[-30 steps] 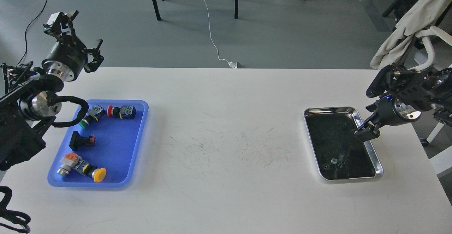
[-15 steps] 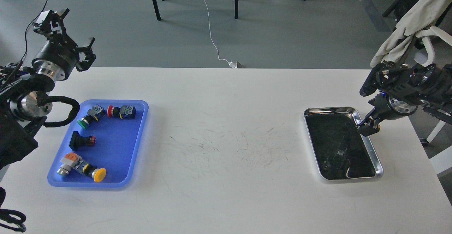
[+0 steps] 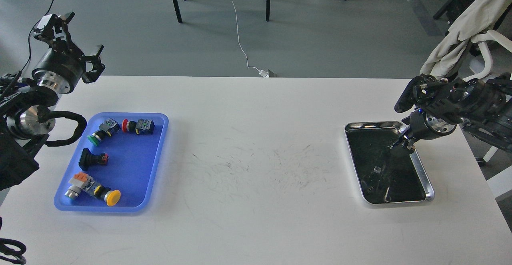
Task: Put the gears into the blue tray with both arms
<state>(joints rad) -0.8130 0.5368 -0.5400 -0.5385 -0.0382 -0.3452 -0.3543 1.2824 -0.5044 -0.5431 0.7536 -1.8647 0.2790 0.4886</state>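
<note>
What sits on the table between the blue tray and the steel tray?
Nothing. In the head view the white table between the blue tray and the steel tray is bare, showing only faint dark scuff marks.

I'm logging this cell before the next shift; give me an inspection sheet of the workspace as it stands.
Surface: white table, faint dark scuffs mid-top.
Job's things: blue tray at left; gears cannot be made out; steel tray at right, dark inside, small unclear bits.
Clutter: push-button switches in the blue tray, green-capped, red-capped, black, silver-headed, yellow-capped.
Grippers: left pincer open, raised beyond the tray's far left corner; right pincer over the steel tray, too dark to tell.
Cables: white cord on the floor; black hose on the left arm.
Surroundings: grey floor, table legs, draped chair.
</note>
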